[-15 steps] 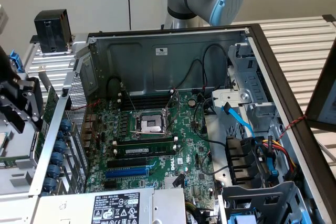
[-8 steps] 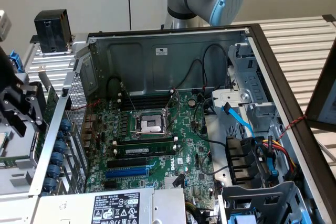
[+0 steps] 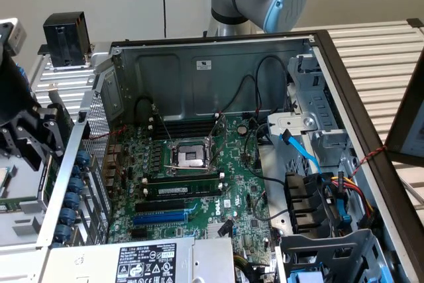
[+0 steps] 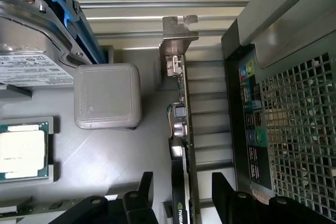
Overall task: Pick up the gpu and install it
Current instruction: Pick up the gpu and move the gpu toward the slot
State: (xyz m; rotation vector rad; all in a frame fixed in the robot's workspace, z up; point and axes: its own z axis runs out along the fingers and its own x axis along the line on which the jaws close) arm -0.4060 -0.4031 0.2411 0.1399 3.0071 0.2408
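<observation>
The jaws stood open with nothing in their grasp. The gripper [image 4: 182, 176] straddled the gpu [image 4: 181, 124], one black finger [image 4: 143, 190] on each flat side of the card, and a gap showed between each finger and the card. The gpu stood on edge in a grey holder tray [image 4: 94, 166], its silver end bracket [image 4: 177, 32] at the end farthest from the fingers. Just beside one face of the card rose the rear panel [image 4: 251, 124] of the computer case, with coloured audio jacks and a perforated grille [image 4: 302, 140]. On the other side of the card, on the same tray, sat a grey square block [image 4: 107, 95]. Beyond the block lay a processor chip [image 4: 21, 150] in its own recess and a hard drive [image 4: 29, 45] in a blue carrier.

In the exterior view the black gripper hung at the far left of the frame, outside the open case's wall. The motherboard [image 3: 199, 177] lay in the middle of the frame, and a blue expansion slot [image 3: 159, 218] ran across its lower part.
</observation>
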